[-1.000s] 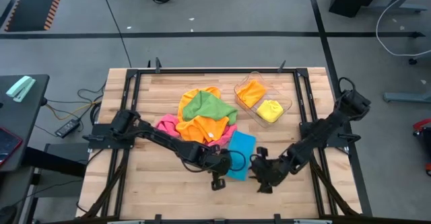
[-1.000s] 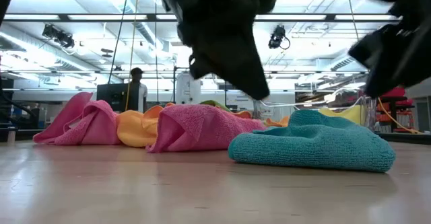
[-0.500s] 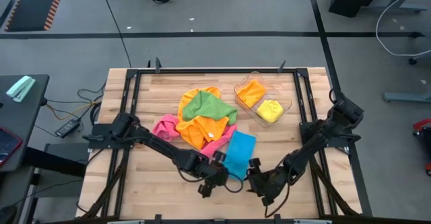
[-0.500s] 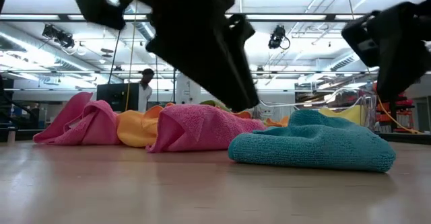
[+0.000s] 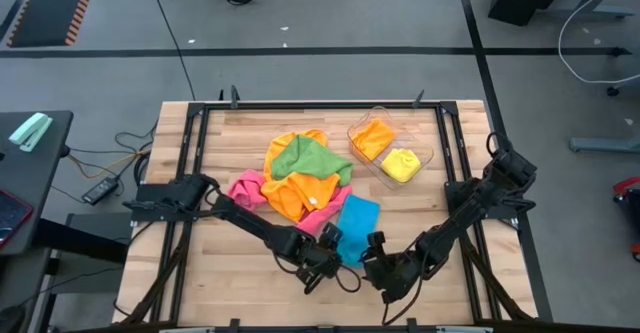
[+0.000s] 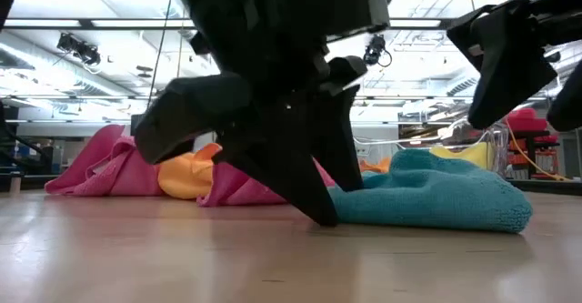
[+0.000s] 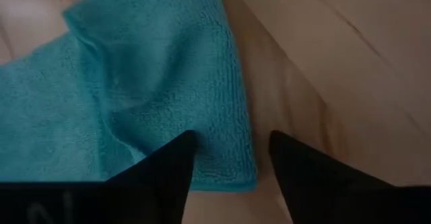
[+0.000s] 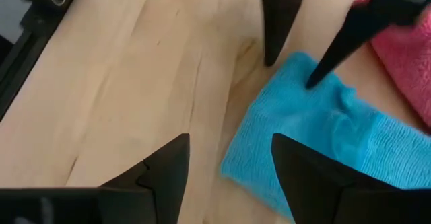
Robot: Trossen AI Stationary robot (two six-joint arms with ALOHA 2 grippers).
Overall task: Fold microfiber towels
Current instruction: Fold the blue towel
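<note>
The blue towel [image 5: 356, 228] lies flat on the table [image 5: 225, 283], just beside the heap of towels [image 5: 300, 178]. Its near corners are flanked by the left pincer [image 5: 326, 267] and right pincer [image 5: 373, 264], both spread apart, nothing held.

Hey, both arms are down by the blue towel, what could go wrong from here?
1. The left tool and right tool stand open at the blue towel's near edge, close together; they may bump.
2. The towel is bunched, so a pinch could catch several layers and spoil the fold.
3. The pink towel lies against the blue one's far end and may drag along.
</note>
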